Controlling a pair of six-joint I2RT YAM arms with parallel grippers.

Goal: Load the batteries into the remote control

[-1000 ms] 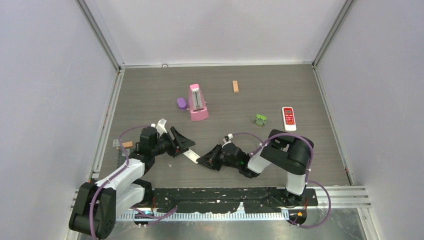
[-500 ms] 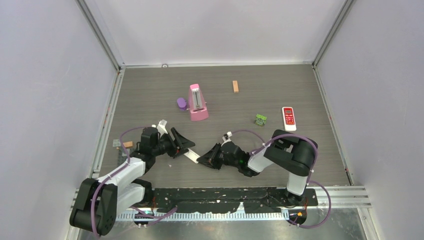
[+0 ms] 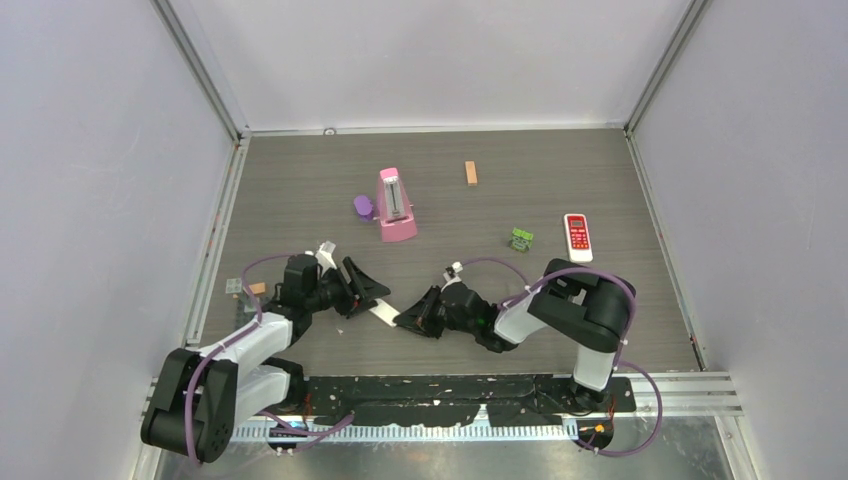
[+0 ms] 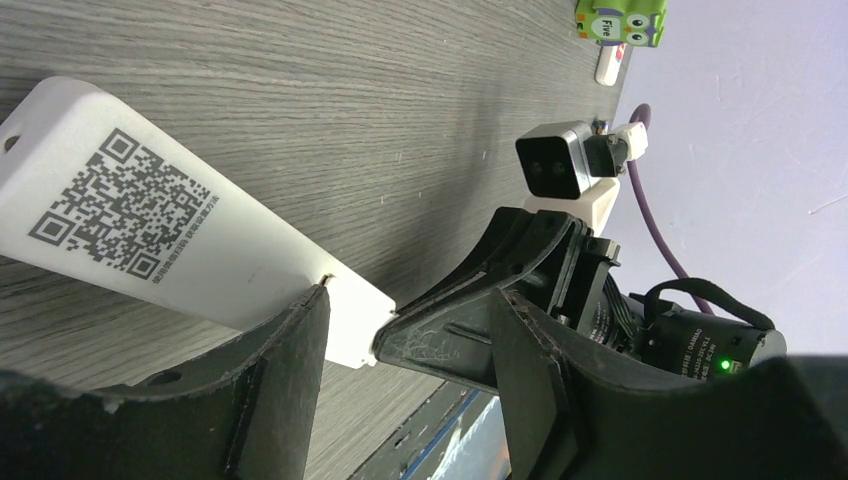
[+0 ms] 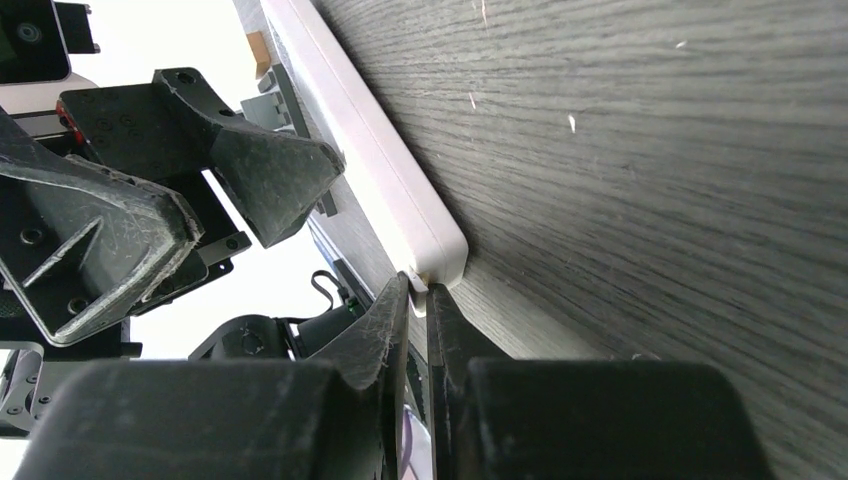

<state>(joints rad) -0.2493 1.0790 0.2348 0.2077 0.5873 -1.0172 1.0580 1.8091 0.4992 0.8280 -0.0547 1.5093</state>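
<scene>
- Top external: the table (image 3: 300, 180) has a matte, grey wood-grain surface edged with metal rails.
- The white remote (image 3: 382, 313) is a slim, flat bar. It lies on the near middle of the table, between the two claws.
- The left gripper (image 3: 367, 297) is at the remote's left end and the right gripper (image 3: 405, 318) at its right end.
- Open surface separates this group from the pink metronome (image 3: 394, 205), the green toy (image 3: 521, 239) and the red-faced remote (image 3: 578, 237), which stand well apart.
- Left wrist: the white remote lies back up. It is smooth plastic with rounded corners, a printed square code and a seam near one end.
- The left gripper's scuffed black fingers (image 4: 290, 370) are spread to either side of that end, and one overlaps the remote's edge.
- The right gripper's tips touch the end face.
- Right wrist: the right gripper's fingers (image 5: 380, 335) are pressed almost together, pinching the remote's rounded end corner.
- The remote's long side lies flat on the table.
</scene>
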